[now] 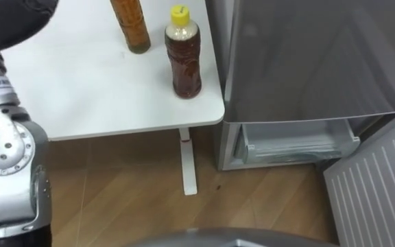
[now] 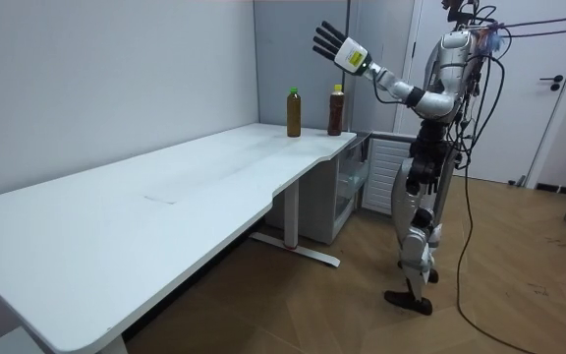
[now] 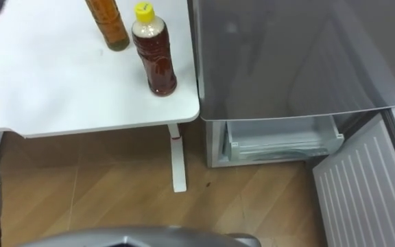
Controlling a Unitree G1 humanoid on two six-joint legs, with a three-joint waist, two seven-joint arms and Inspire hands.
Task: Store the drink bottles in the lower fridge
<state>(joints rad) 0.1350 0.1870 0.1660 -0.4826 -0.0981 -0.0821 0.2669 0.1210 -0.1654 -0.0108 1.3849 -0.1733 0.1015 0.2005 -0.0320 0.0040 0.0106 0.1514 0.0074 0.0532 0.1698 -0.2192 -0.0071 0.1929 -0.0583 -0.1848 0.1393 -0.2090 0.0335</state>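
Two drink bottles stand near the white table's (image 1: 81,89) corner beside the fridge. One has a yellow cap and dark red-brown tea (image 1: 184,58). The other holds amber liquid (image 1: 130,24) and shows a green cap in the room view (image 2: 293,111). My left hand (image 2: 330,41) is raised above the table to the left of the bottles with its fingers spread open, touching nothing. It appears as a dark shape at the top left of the left eye view (image 1: 9,24). I stand at the table's end, facing the fridge.
The grey fridge (image 1: 307,55) stands right of the table. Its lower door (image 1: 376,185) is swung open to the right, and a pale drawer (image 1: 297,144) shows inside the lower compartment. A table leg (image 1: 187,165) stands on the wooden floor.
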